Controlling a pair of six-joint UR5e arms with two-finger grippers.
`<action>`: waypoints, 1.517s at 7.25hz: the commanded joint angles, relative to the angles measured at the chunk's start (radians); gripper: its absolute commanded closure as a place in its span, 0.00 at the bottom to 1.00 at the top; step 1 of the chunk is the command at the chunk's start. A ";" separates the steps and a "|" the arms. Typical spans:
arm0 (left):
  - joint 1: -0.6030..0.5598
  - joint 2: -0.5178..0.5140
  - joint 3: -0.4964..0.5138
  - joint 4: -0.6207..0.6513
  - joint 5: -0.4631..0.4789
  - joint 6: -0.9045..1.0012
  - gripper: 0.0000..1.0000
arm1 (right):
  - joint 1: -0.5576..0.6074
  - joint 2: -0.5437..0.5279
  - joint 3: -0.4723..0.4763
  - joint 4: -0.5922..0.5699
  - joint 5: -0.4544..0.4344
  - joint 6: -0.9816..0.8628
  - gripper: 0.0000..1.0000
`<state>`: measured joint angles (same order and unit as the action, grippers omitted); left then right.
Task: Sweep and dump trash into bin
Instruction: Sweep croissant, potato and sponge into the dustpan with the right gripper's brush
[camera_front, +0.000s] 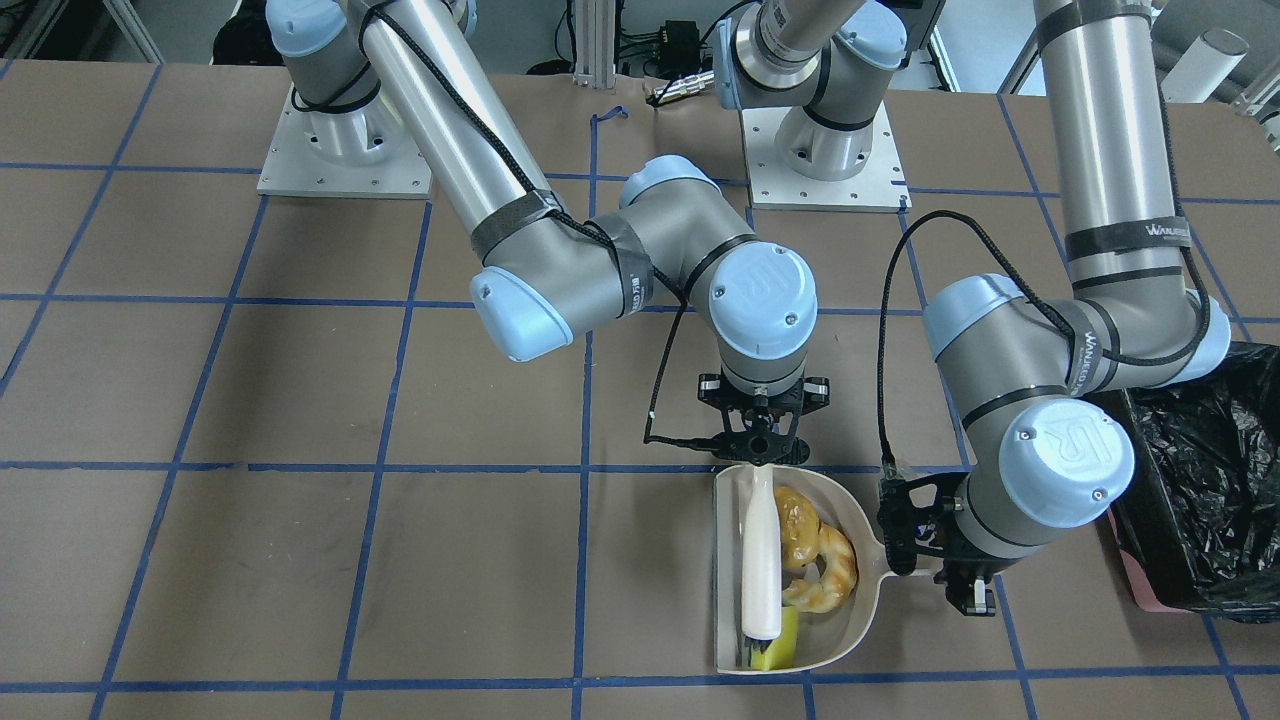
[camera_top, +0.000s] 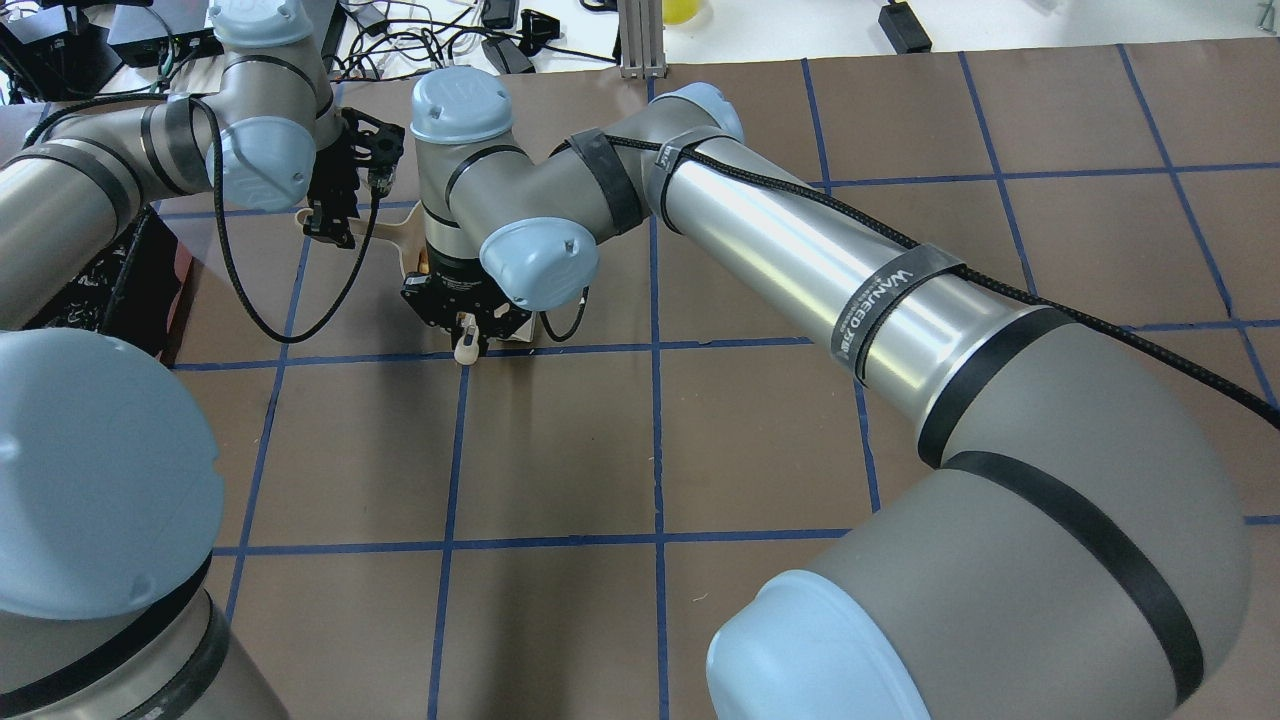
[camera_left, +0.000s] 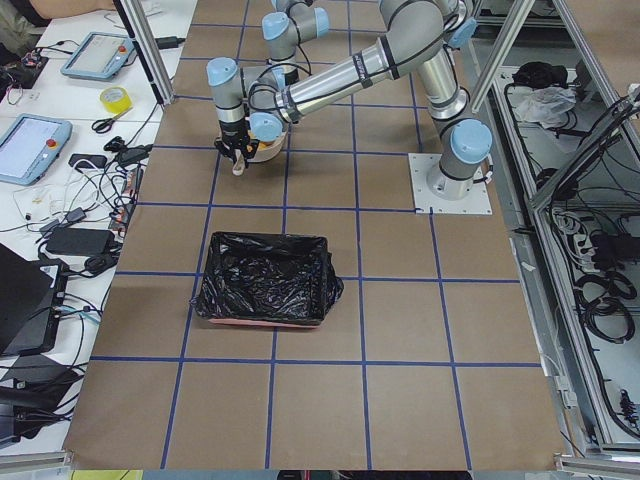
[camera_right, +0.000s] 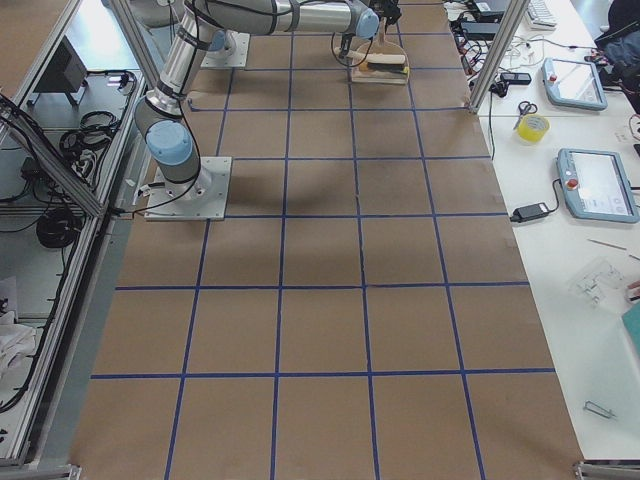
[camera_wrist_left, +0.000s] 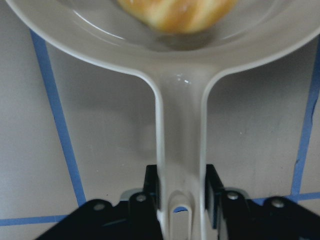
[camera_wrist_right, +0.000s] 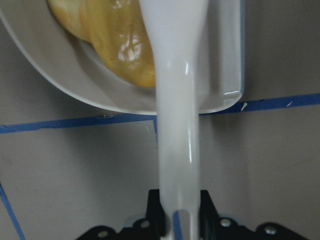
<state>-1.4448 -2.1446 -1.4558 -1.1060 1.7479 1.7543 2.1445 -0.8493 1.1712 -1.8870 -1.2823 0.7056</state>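
Trash (camera_front: 818, 562) beside brush (camera_front: 760, 560) in dustpan (camera_front: 848, 628)

A robotics lab: teach pendants (camera_left: 30, 148), cable tangles (camera_left: 85, 210) and aluminium framing (camera_right: 494, 55) ring a tabletop (camera_right: 320, 335) gridded in blue tape (camera_right: 320, 287).

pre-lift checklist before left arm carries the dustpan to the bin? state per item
1. Grip: left claw shut on beige plastic dustpan handle: ok.
2. Load: golden-brown potato-shaped lump, tan striped bread piece, yellow sponge wedge inside the pan: ok.
3. Pan clear of white-handled brush: not ok; right claw grips it, lying in the pan.
4. Target: black-bag-lined rectangular bin open on top: ok.
5. Sponge wedge back from pan's open lip: ok.
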 joint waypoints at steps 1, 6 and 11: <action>0.000 0.000 0.000 0.000 -0.002 0.001 0.84 | 0.008 -0.011 -0.009 0.051 0.001 0.014 1.00; 0.006 0.005 -0.001 0.000 -0.004 0.014 0.86 | -0.001 -0.140 0.079 0.203 -0.002 0.058 1.00; 0.067 0.047 0.026 -0.014 -0.018 0.210 0.96 | -0.292 -0.331 0.244 0.308 -0.216 -0.244 1.00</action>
<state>-1.4013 -2.1129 -1.4446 -1.1093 1.7358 1.8882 1.9493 -1.1115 1.3536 -1.5983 -1.4391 0.5862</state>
